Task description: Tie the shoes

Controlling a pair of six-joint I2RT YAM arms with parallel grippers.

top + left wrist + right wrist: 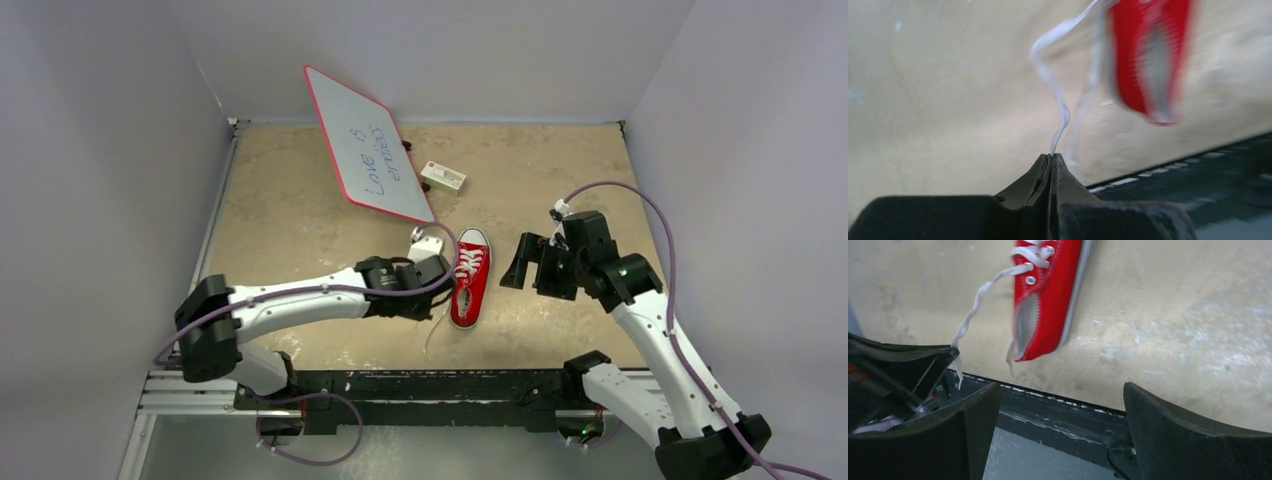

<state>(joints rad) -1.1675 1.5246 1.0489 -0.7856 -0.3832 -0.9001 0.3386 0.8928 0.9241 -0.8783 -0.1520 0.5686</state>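
Observation:
A small red sneaker (470, 278) with white laces lies on the tan table, toe cap away from the arms. It is blurred in the left wrist view (1148, 55) and sharp in the right wrist view (1048, 300). My left gripper (441, 283) is just left of the shoe and shut on the end of one white lace (1049, 80), which rises slack from the fingertips to the shoe. The right wrist view shows that lace (973, 310) reaching the left gripper (945, 356). A second lace end (432, 335) trails toward the table's near edge. My right gripper (518, 264) is open and empty, right of the shoe (1060, 387).
A red-framed whiteboard (365, 145) with writing leans at the back. A small white box (442, 177) lies beside it, behind the shoe. The table's black front rail (420, 385) runs just below the shoe's heel. Grey walls enclose three sides.

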